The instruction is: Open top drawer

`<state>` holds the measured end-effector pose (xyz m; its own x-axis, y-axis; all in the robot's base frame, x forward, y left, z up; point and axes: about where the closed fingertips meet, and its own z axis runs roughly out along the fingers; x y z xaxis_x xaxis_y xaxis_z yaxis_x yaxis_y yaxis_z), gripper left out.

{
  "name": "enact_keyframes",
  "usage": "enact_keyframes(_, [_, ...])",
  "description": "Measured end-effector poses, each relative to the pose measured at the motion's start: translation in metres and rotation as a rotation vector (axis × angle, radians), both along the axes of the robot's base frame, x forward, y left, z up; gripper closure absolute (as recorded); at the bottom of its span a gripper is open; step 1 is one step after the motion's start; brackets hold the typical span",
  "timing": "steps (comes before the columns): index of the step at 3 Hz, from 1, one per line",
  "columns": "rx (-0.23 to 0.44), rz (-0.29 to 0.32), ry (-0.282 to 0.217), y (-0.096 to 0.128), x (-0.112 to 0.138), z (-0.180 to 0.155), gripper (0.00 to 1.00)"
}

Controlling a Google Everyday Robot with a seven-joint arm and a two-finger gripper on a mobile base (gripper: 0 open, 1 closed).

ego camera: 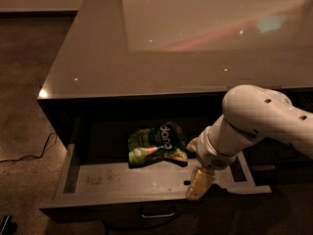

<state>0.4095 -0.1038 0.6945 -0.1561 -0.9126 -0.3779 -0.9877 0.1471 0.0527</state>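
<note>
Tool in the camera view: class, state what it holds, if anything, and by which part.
A gripper, holding nothing. The tool is at the front rim of the top drawer, right of the handle.

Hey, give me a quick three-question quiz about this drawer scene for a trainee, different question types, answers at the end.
1. True or false: the top drawer is pulled open.
2. What lies inside it? A) a soda can B) a green snack bag C) an apple
3. Fill in: in the camera view, the gripper hangs at the drawer's front edge, to the ____ of the bag.
Key: 1 true; 2 B; 3 right.
</note>
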Motion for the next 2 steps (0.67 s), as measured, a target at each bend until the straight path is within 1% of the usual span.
enact_keyframes(2, [-0.024,-0.046,-0.009,-0.0008,0.0157,-0.0095,0.65])
